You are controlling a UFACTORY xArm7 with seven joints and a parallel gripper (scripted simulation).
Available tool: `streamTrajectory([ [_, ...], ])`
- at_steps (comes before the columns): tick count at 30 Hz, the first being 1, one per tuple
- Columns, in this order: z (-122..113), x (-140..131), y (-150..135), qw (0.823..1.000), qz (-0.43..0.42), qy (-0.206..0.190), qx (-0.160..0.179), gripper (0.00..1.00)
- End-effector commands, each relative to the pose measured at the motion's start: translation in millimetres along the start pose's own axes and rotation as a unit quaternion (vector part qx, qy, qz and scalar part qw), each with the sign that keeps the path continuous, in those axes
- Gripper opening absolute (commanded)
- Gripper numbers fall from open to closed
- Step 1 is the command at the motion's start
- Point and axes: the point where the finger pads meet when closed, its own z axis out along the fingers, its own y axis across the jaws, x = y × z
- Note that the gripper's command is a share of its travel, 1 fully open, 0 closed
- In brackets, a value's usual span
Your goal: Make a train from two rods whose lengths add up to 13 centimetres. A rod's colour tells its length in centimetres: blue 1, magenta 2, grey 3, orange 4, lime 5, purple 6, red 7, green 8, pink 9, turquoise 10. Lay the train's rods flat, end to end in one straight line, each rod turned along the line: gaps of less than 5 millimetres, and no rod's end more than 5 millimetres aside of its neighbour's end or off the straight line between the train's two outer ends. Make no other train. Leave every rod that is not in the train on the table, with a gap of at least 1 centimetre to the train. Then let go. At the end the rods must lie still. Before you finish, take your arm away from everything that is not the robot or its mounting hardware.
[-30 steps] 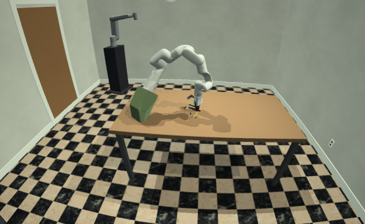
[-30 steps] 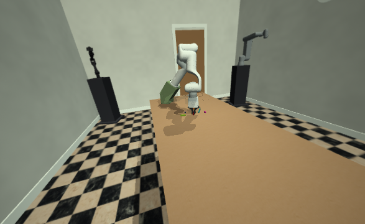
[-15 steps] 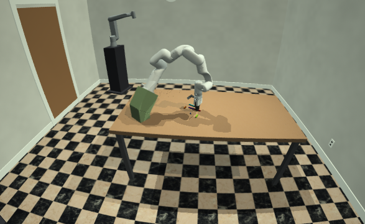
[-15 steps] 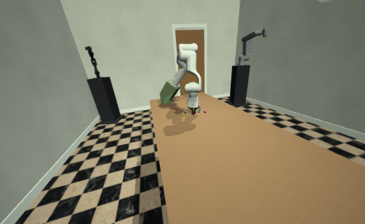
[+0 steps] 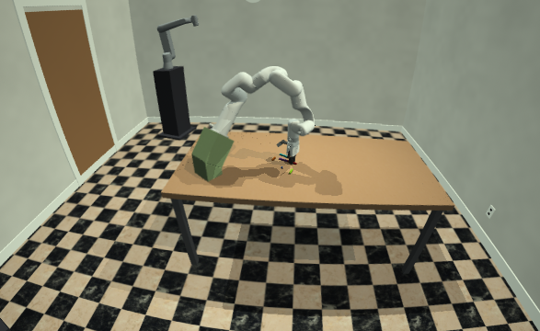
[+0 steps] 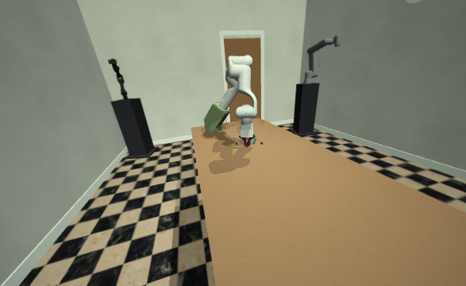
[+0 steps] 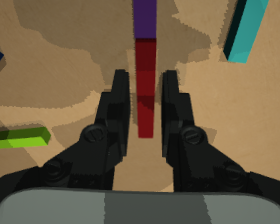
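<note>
"Where's the red rod [image 5: 294,163] [image 6: 247,145] [image 7: 145,82]?"

"Flat on the table [image 5: 371,170] [image 6: 296,199] [image 7: 76,90], in line with the purple rod [image 5: 281,159] [image 7: 145,20], their ends seeming to meet. Seven and six: that's the train."

"Is the gripper [image 5: 292,160] [image 6: 247,142] [image 7: 145,89] holding it?"

"No. It's a little way open, a finger on each side, with a slim gap at both. Nothing's gripped."

"How would the rod handle?"

"Stiff and light, I'd guess, hardly fragile, maybe a bit slippery. Take it across its long sides, near the middle. A brush while lifting away could twist it out of line."

"And the spares?"

"The wrist view shows the turquoise rod [image 5: 283,155] [image 6: 254,141] [image 7: 248,30] and lime rod [image 5: 291,171] [image 6: 233,147] [image 7: 23,137] apart from the train. It misses the magenta rod [image 6: 261,143], which the exterior view catches."

"Can the exterior judge the joint?"

"No, too small there; only the wrist view shows it well."
</note>
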Motion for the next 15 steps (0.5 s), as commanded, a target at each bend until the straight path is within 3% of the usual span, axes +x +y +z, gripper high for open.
streamTrajectory([
  [1, -0.7, -1.2, -0.1, 1.0, 0.0, -0.001, 0.0, 0.24],
  [15, -3.8, -1.2, -0.1, 1.0, 0.0, -0.001, 0.0, 0.24],
])
